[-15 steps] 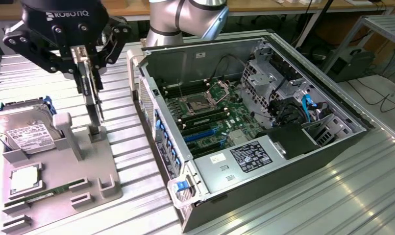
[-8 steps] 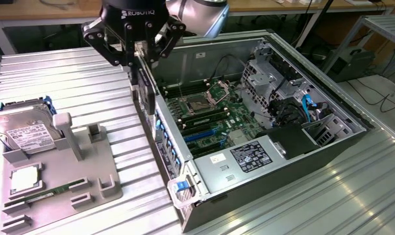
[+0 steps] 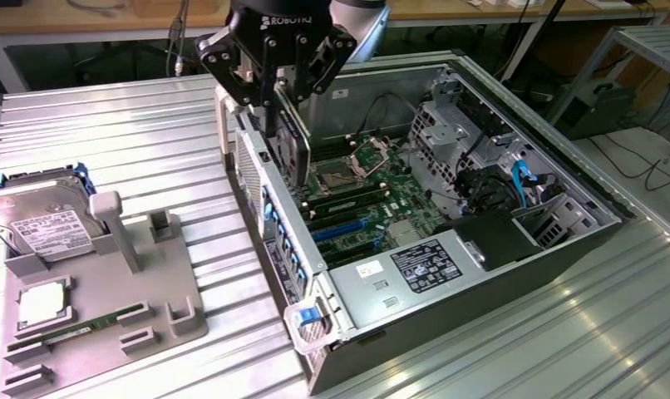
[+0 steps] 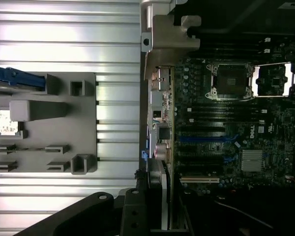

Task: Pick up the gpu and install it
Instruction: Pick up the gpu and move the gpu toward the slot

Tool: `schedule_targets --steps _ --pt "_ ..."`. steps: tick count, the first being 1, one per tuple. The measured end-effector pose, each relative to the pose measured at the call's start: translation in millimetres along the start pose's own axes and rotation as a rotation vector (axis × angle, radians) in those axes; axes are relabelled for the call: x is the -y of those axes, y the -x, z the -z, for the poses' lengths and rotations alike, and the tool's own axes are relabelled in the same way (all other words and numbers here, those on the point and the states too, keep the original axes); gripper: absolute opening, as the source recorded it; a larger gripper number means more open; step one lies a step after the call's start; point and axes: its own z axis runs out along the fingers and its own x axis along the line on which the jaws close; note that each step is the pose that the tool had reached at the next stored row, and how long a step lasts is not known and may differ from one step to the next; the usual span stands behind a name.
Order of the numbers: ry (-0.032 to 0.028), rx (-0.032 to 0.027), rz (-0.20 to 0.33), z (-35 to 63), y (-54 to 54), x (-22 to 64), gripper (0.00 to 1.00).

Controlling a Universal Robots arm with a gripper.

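Black and lettered ROBOTIQ, the hand (image 3: 282, 104) has its fingers pinched narrowly on the top edge of the gpu (image 3: 294, 158). The card hangs upright just inside the open computer case (image 3: 457, 332), close to the rear wall, above the DELL-marked motherboard (image 4: 246, 123). Blue cables (image 3: 524, 179) lie well apart. On the desk (image 3: 125, 133), a grey holder (image 3: 146, 283) holds a white-labelled hard drive (image 3: 41, 224).

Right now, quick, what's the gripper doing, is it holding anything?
gripper: closed on the gpu, holding it on edge over the open computer case.
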Motion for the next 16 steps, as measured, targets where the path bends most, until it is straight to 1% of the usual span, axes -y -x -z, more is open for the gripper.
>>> schedule_targets --steps 4,11,16 --pt "0.0001 0.0000 0.000 -0.7 10.6 0.1 0.28" --pt "0.0000 0.0000 0.000 -1.5 23.7 0.3 0.28" --pt "0.0001 0.0000 0.000 -2.1 35.4 0.4 0.28"
